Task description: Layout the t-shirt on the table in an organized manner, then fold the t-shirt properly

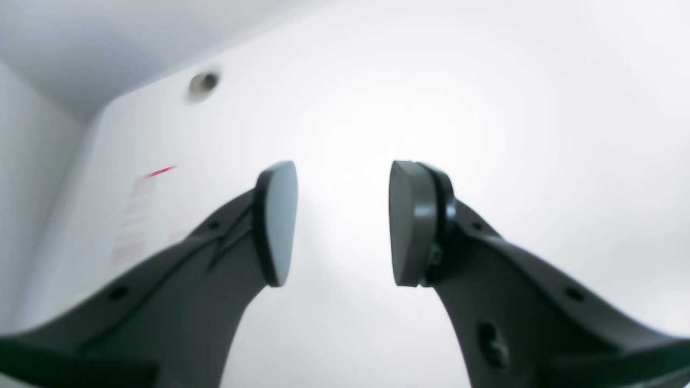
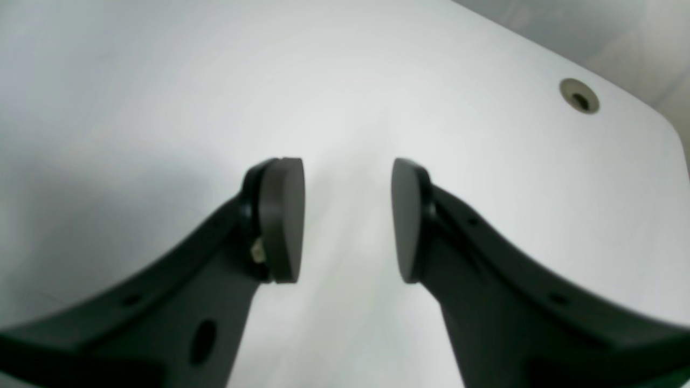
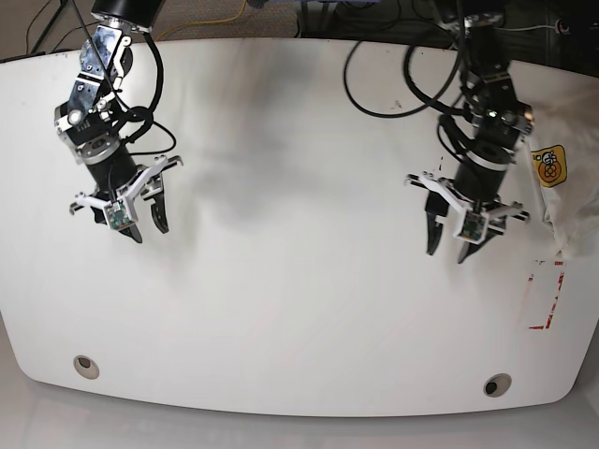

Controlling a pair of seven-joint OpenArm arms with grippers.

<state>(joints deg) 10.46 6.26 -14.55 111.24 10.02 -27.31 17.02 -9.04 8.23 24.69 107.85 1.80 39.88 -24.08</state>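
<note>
Overhead, the large glossy white counter [image 3: 299, 309] with rounded corners fills the base view, and both black robot arms hang above it with nothing between their fingers. The left pincer [image 3: 447, 249] sits toward that view's right side, its two dark fingers spread apart and pointing down at bare surface. The right pincer [image 3: 148, 224] is on the view's left, likewise released, its fingers parted over plain white.

The white cotton t-shirt [image 3: 571, 201] lies bunched at the far right edge of the counter, partly cut off by the frame; a small yellow-orange badge [image 3: 548, 166] shows on its upper part. It lies apart from the left pincer and well apart from the right one. Just below the cloth, a red tape rectangle [image 3: 545, 297] marks the counter near that right edge.

Two round grey grommet holes sit along the near edge of the base view: one [image 3: 85, 366] at lower left, the other [image 3: 496, 384] at lower right.

From the left wrist view, the left pincer [image 1: 343, 223] shows two flat oval grey pads with a clear gap between them, white counter [image 1: 485, 108] behind. A blurred grommet hole [image 1: 203, 83] and a faint streak of red tape [image 1: 160, 171] appear toward the left of that view.

From the right wrist view, the right pincer [image 2: 347, 220] also stands open, pads facing each other across empty space, with counter [image 2: 161, 97] beyond and a grommet hole [image 2: 579, 96] near the rounded corner at upper right.
</note>
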